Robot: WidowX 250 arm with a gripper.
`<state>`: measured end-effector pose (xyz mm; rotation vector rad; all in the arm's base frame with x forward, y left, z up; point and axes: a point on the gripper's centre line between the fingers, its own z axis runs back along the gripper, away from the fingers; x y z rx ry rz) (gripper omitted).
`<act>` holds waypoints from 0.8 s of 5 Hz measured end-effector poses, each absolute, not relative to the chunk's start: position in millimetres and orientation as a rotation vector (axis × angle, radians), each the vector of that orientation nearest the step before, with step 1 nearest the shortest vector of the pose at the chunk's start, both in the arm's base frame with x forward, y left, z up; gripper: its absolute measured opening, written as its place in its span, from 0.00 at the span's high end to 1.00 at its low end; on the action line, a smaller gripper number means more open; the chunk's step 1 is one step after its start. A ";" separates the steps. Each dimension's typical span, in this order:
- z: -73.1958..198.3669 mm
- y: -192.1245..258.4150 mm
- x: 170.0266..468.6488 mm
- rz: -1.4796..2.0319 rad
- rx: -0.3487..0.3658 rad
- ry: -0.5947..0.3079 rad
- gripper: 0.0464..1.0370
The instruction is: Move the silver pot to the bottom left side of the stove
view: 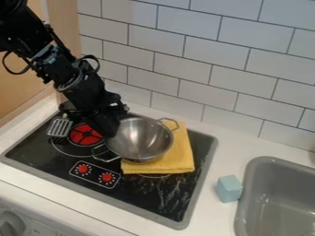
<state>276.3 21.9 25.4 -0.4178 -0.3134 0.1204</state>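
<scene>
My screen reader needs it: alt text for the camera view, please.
The gripper is at the left edge of the silver pot, which sits partly over a yellow cloth on the stove; a blue block and sink are to the right.

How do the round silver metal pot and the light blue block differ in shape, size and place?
The pot is open and round with two wire handles; the block is boxy, without handles.
The pot is clearly larger than the block.
The pot is over the black stove, partly above a folded yellow cloth; the block sits on the white counter beside the grey sink.
</scene>
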 end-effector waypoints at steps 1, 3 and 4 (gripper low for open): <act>25.4 21.1 277.0 0.120 -0.416 -0.315 0.99; 32.3 13.9 277.8 0.099 -0.427 -0.323 0.99; 53.9 7.5 288.2 0.094 -0.501 -0.428 1.00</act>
